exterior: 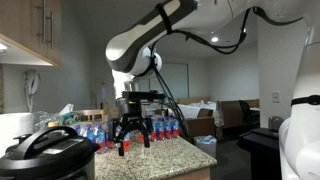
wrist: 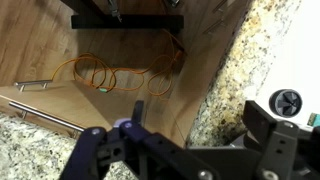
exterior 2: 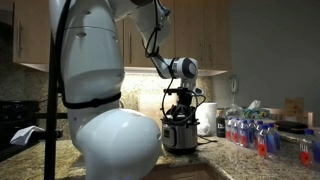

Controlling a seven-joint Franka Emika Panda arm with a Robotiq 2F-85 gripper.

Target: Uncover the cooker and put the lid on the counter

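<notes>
The cooker [exterior: 52, 166] stands at the near left corner of the counter [exterior: 172, 155], with the black ribbed lid [exterior: 45, 143] and its raised handle on it. My gripper [exterior: 133, 136] hangs open and empty above the counter, beyond and to the right of the cooker, apart from the lid. In an exterior view the gripper [exterior 2: 180, 106] is just over the steel cooker [exterior 2: 182, 136], and the lid is mostly hidden there. In the wrist view the gripper's [wrist: 195, 118] fingers are spread wide over speckled granite [wrist: 215, 95] with nothing between them. The cooker is out of that view.
Several water bottles [exterior: 100, 130] stand along the back of the counter and also show in an exterior view [exterior 2: 250, 131]. A white paper towel roll [exterior 2: 210, 118] is beside the cooker. Wood cabinets [exterior: 40, 30] hang overhead. An orange cable [wrist: 110, 72] lies on the wood floor.
</notes>
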